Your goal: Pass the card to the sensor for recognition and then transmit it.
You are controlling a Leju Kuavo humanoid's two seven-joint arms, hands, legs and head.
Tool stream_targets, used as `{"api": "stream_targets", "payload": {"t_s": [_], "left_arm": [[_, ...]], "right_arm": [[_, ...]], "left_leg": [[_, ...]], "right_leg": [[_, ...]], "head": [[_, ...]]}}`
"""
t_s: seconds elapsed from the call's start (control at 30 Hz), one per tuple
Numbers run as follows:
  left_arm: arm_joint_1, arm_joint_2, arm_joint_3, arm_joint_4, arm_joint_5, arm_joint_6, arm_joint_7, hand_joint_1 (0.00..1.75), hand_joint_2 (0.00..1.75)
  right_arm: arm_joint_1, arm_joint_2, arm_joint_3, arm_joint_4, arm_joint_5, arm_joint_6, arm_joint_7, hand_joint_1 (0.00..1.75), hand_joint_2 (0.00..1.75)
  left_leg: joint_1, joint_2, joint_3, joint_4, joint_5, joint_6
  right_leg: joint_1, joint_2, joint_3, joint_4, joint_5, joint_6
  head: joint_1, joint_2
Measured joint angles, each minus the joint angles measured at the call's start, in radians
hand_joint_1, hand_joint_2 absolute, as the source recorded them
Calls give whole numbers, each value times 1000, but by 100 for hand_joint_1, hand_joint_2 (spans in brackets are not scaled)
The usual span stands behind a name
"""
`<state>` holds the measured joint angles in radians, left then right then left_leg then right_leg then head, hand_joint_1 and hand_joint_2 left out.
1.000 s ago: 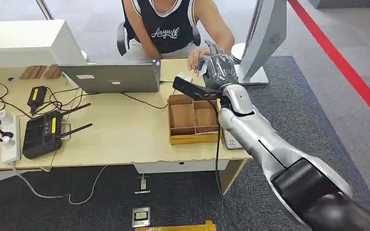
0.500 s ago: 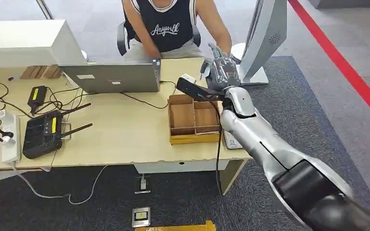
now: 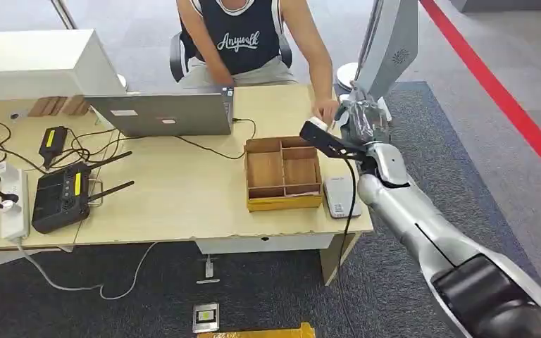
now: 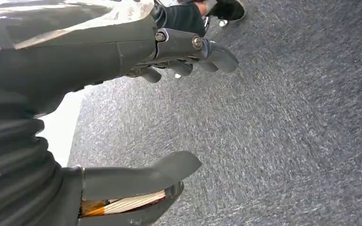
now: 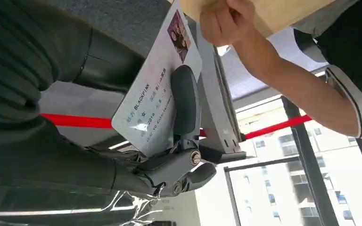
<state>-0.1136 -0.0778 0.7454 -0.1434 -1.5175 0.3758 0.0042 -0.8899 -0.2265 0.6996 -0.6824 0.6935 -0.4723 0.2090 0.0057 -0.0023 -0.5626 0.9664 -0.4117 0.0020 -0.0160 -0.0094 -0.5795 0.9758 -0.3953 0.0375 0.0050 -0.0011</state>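
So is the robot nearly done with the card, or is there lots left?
Hard to say how much is left. Done: the card is picked up. In hand: the right hand holds it under its thumb, raised beside the person's hand. Left: passing it on, perhaps after a scan. I cannot tell whether it was already scanned on the flat grey device by the wooden box.

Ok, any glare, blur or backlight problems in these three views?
Head view: even light, sharp. Right wrist view: bright windows behind, yet the card text stays legible under the right hand's thumb. Left wrist view: left hand close, glare on its casing, white blowout beside the carpet.
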Motion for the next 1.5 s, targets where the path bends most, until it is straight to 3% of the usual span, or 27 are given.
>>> {"api": "stream_targets", "payload": {"t_s": [0.23, 0.5, 1.07, 1.5], "left_arm": [[2, 0, 3, 0, 13, 2, -6, 0, 175], [1, 0, 13, 0, 18, 8, -6, 0, 175], [-5, 0, 19, 0, 34, 13, 14, 0, 175], [-6, 0, 25, 0, 31, 13, 21, 0, 175]], "right_arm": [[66, -74, -30, -55, -24, 21, 10, 175, 175], [105, -95, -41, -75, -38, 24, -11, 175, 175], [214, -51, -39, -3, -101, 27, -95, 175, 175], [249, -16, -37, 60, -118, 34, -106, 175, 175]], "left_leg": [[0, -1, -1, 0, 0, 0], [0, -1, -1, 0, 0, 0], [0, -1, -1, 0, 0, 0], [0, -1, -2, 0, 0, 0]], "right_leg": [[0, -1, 0, 0, 0, 0], [0, -1, 0, 0, 0, 0], [0, -1, 0, 0, 0, 0], [0, -1, 0, 0, 0, 0]], "head": [[0, 0], [1, 0], [1, 0], [0, 0]]}}
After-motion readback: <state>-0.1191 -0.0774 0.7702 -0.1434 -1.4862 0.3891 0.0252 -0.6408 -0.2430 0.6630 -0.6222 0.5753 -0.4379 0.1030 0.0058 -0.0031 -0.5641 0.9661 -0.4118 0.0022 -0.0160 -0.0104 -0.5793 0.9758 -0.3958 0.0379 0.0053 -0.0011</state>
